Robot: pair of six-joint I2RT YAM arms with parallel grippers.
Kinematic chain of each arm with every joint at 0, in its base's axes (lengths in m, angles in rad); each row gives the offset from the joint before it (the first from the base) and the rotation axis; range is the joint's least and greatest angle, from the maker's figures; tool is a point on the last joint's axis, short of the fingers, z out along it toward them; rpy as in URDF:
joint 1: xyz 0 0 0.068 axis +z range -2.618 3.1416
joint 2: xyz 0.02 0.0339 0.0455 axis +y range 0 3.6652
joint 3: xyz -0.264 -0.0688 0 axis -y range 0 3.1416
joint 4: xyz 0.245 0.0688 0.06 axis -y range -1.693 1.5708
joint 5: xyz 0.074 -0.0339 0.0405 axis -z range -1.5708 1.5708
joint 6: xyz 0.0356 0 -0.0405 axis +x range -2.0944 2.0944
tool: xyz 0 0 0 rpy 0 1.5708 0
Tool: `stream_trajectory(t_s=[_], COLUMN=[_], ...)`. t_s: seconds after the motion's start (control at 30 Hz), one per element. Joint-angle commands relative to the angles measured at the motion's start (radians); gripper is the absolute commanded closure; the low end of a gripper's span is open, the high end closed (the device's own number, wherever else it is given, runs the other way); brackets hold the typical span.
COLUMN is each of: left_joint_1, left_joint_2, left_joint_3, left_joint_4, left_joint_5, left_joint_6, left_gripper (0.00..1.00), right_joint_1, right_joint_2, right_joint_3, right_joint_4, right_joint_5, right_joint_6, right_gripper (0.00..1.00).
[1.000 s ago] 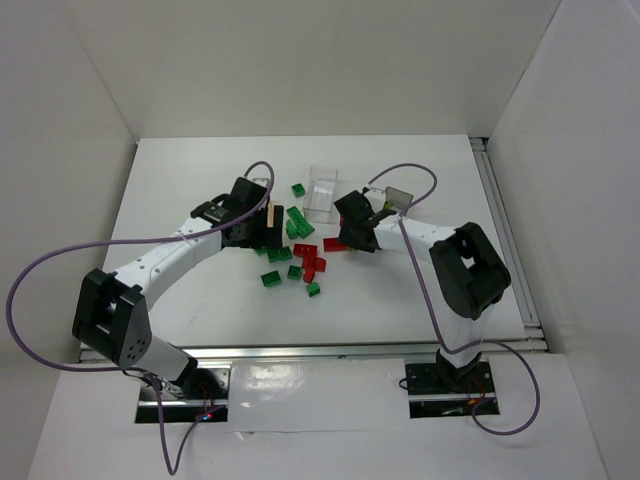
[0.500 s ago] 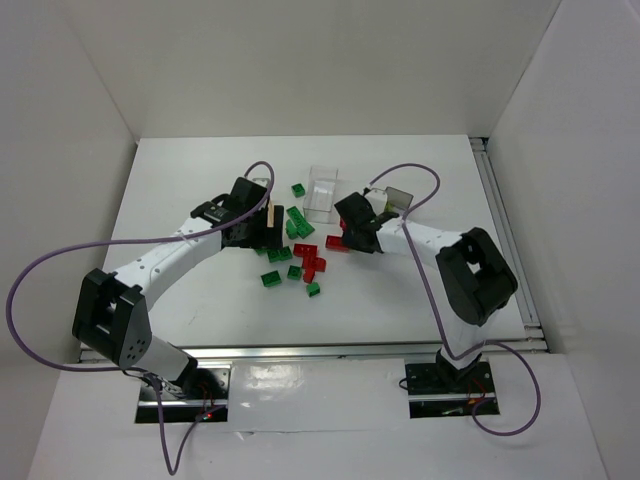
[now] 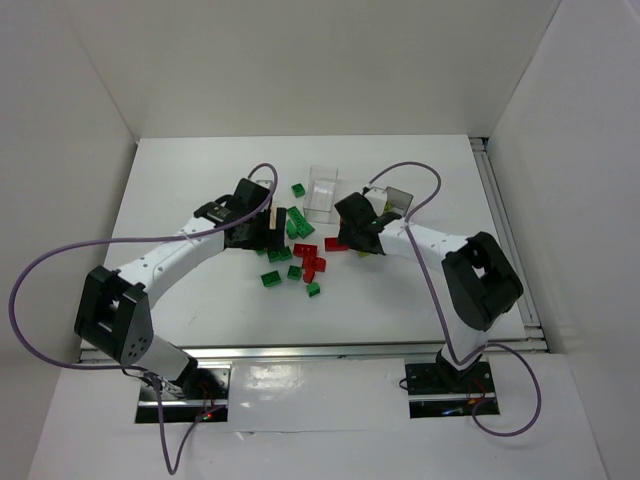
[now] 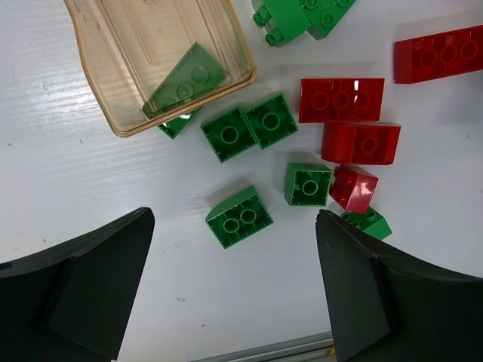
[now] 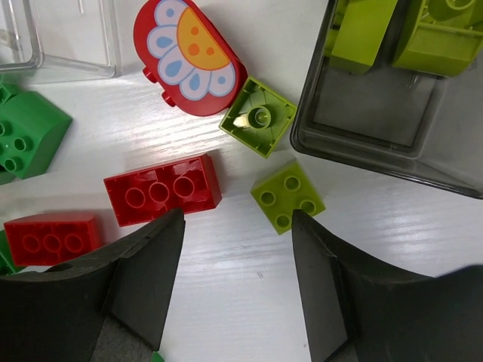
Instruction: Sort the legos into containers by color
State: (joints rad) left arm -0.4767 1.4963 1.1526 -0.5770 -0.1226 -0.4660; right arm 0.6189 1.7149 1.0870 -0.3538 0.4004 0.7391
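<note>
Left gripper (image 4: 234,253) hangs spread wide and empty over the legos (image 3: 300,255). A green brick (image 4: 239,217) lies untouched on the table (image 4: 75,188) between its fingers, and looks like the next pick. Just beyond stands the amber box (image 4: 113,113), with nothing seen inside it, presumably the home for greens. A green brick on the table shows partly through the box's near rim; whether it lies under the wall or just beside it cannot be told. Red bricks (image 4: 341,99) crowd the right of that view, all loose on the table.

Right gripper (image 5: 238,226) is parted and holds nothing, with bare table between its jaws. A lime brick (image 5: 287,194) rests studs-up just beside its right finger. It is a likely target, since the smoky box (image 5: 370,113) close by already holds several lime pieces (image 5: 441,38). Another lime brick lies upside down (image 5: 258,117) just beside that box's wall. A red flower piece (image 5: 189,56) and a red three-stud brick (image 5: 162,188) lie loose nearby. The clear box (image 5: 68,45) at the far side shows nothing inside where it can be seen, so it is presumably kept for the reds.
</note>
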Motion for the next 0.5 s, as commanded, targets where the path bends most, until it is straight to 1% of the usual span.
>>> stream_trajectory(t_s=[0.0,0.1,0.23,0.47], left_joint_1=[-0.003,-0.003,-0.013,-0.022], left_joint_2=[0.012,0.012,0.012,0.021], left_joint_3=[0.029,0.038,0.038,0.047], left_joint_4=[-0.007,-0.007,-0.007,-0.007], left_joint_5=[0.003,0.003,0.003,0.012], left_joint_6=[0.03,0.03,0.03,0.03], left_gripper=[0.02,0.02,0.02,0.02], right_joint_1=[-0.014,-0.027,-0.047,-0.079], right_joint_2=[-0.004,-0.015,-0.015,0.041], right_joint_3=[0.011,-0.016,-0.051,-0.052], right_joint_4=[-0.025,-0.025,-0.025,0.018], right_joint_5=[0.035,0.035,0.026,-0.014], right_joint_6=[0.017,0.017,0.017,-0.033], right_gripper=[0.34,0.3,0.3,0.3])
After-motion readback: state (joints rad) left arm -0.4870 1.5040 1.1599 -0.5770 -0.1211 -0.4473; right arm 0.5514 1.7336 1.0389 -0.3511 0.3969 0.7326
